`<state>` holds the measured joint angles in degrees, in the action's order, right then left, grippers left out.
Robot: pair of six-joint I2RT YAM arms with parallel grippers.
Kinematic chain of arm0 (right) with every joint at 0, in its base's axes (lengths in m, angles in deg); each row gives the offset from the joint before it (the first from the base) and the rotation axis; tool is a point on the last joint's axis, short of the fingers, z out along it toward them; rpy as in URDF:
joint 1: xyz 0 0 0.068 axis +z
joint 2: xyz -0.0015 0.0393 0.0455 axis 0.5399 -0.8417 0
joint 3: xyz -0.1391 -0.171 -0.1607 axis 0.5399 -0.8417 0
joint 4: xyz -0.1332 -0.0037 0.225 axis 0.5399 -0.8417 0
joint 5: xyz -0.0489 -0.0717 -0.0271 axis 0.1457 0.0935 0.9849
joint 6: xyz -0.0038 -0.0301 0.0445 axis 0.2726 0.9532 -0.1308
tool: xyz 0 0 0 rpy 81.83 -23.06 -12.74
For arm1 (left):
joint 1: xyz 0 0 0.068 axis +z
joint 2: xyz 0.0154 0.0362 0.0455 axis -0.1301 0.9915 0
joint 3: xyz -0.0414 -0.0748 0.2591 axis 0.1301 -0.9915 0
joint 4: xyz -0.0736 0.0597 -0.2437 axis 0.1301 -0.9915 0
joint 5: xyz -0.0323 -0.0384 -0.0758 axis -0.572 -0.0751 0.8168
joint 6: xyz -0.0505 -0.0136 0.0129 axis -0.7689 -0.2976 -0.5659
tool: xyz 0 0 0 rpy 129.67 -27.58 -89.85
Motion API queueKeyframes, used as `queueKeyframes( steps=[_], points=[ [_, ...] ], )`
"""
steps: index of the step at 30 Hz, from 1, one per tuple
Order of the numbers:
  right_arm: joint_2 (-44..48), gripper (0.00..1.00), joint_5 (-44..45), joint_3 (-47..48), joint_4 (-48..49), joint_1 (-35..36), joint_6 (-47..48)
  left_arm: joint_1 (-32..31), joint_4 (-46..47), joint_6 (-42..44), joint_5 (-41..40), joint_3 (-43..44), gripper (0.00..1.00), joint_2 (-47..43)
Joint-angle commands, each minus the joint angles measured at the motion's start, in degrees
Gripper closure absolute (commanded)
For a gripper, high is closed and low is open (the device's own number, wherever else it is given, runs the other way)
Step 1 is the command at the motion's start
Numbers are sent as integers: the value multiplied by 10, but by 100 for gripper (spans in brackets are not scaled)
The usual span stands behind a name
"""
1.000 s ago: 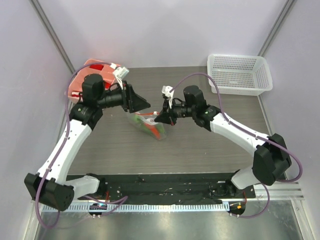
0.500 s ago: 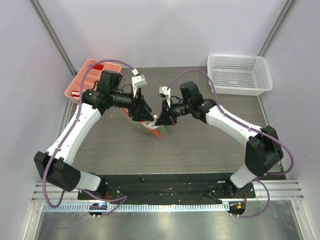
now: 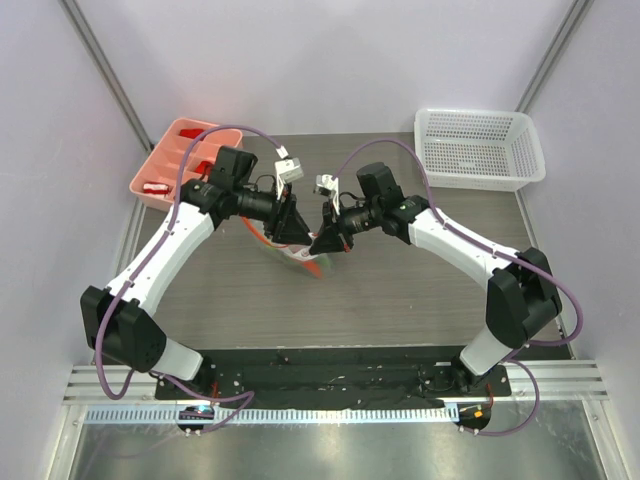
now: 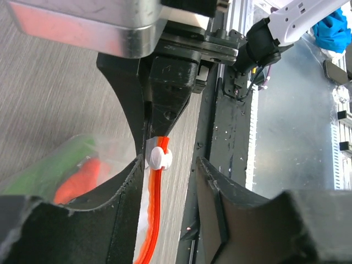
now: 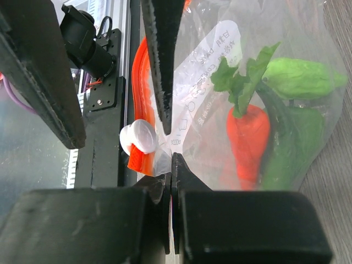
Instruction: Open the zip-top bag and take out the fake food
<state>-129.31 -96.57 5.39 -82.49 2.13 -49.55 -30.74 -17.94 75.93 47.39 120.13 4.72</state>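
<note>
The clear zip-top bag (image 3: 300, 250) sits mid-table with its orange-red zip strip (image 4: 151, 220) and a white slider (image 4: 160, 158). In the right wrist view the bag (image 5: 220, 49) holds the fake food: an orange carrot piece (image 5: 250, 137), a light green oblong piece (image 5: 302, 77) and a dark green chili (image 5: 291, 143). My right gripper (image 3: 322, 240) is shut on the bag's corner next to the slider (image 5: 140, 137). My left gripper (image 3: 297, 232) is open; its jaws straddle the slider on the zip strip, the strip close to one finger (image 4: 110, 209).
A pink divided tray (image 3: 180, 155) with small red blocks stands at the back left. A white mesh basket (image 3: 480, 148) stands at the back right. The black base rail (image 3: 330, 385) runs along the near edge.
My left arm has come down closer to the bag, and its open jaws now straddle the zip strip. My right gripper has kept its hold on the bag corner.
</note>
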Motion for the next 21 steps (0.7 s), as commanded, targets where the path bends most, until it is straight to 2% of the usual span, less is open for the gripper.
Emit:
queueKeyframes(
  steps=[1,12,21],
  points=[
    [-1,99,-11,30,5,-1,5,-2,27,3,17,-13,58,-15],
    [-2,99,-11,32,5,-2,-2,-4,84,-35,-8,-39,65,-41],
    [-3,99,-11,32,12,0,-9,-4,102,-57,-17,-40,75,-43]
  ],
)
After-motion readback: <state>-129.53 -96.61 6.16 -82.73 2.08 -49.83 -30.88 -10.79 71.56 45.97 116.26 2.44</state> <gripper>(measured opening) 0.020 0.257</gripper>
